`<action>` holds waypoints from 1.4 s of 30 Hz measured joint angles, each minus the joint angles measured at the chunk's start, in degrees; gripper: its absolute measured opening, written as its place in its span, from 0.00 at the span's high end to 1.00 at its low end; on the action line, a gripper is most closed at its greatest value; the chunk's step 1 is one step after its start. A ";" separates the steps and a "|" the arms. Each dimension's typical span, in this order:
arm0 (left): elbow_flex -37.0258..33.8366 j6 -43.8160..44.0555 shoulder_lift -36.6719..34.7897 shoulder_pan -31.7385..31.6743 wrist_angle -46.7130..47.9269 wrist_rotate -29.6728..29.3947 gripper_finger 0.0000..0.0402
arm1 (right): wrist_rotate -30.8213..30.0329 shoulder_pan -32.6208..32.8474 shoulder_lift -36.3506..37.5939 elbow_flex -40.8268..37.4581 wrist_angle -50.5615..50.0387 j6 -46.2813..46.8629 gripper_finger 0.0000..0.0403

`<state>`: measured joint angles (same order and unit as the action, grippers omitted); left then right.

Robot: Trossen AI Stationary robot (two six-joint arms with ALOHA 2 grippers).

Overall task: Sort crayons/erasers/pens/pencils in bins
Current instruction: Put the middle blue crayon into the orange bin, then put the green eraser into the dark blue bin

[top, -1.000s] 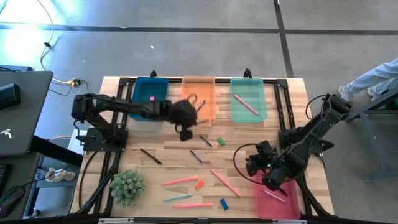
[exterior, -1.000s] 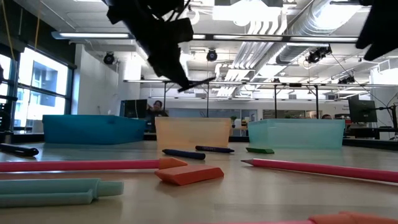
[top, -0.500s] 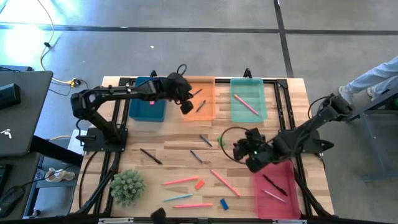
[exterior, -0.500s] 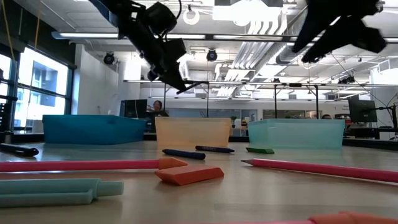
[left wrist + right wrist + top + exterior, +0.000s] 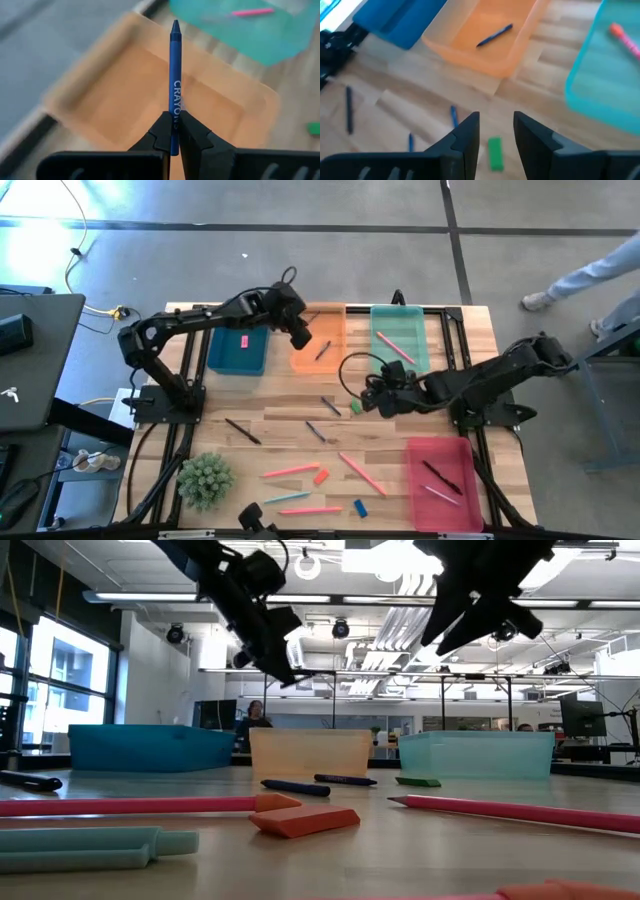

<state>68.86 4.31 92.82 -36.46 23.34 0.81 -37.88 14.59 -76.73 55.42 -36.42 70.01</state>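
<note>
My left gripper [image 5: 300, 340] hangs above the left rim of the orange bin [image 5: 322, 330], shut on a dark blue crayon [image 5: 175, 75]. One crayon [image 5: 322, 350] lies inside that bin. My right gripper [image 5: 495, 127] hovers open over the table's middle, with a green eraser [image 5: 495, 152] on the wood below its fingers. The blue bin [image 5: 240, 352] holds a pink eraser. A pencil [image 5: 395, 347] lies in the teal bin [image 5: 400, 365]. The red bin [image 5: 442, 505] at the near right holds a pen [image 5: 440, 477]. My left gripper pinches the crayon's rear part [image 5: 175, 111] between its two fingertips. The crayon runs on in line with the fingers, its pointed tip [image 5: 175, 25] ahead over the orange bin. It is lifted clear and juts out almost level in the low view [image 5: 312, 673].
On the wood lie two more crayons [image 5: 330, 406] [image 5: 315, 431], a pen [image 5: 243, 431], pink pencils [image 5: 290, 471] [image 5: 355, 473], a light blue pen [image 5: 285, 498], an orange eraser [image 5: 321, 476] and a blue eraser [image 5: 360, 507]. A small plant [image 5: 205, 480] stands near left.
My left gripper has carried the crayon from above the table's middle toward the far edge, to over the orange bin. My right gripper has swung away from the red bin, toward the left and far side, to above the green eraser. A pen now shows in the red bin.
</note>
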 joint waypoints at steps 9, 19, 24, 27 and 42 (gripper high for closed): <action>-0.02 3.54 8.53 2.63 0.02 1.58 0.99 | 1.58 -7.72 0.00 0.00 0.16 -9.22 0.72; -0.02 5.21 12.84 4.40 -0.04 1.08 0.99 | 5.35 -13.16 0.00 0.00 0.28 -13.63 0.72; -0.02 6.08 13.87 4.63 0.21 0.19 0.95 | 6.74 -14.53 0.00 0.00 0.33 -16.25 0.72; -0.02 6.07 13.85 4.98 0.00 -0.43 0.92 | 6.88 -14.64 0.00 0.00 0.37 -16.74 0.72; 1.32 4.99 11.76 4.54 4.62 -2.08 0.75 | 10.12 -14.58 0.00 0.00 0.75 -16.74 0.72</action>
<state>70.18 9.30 104.58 -31.92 27.97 -1.27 -27.76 0.01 -76.73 55.42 -35.67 53.27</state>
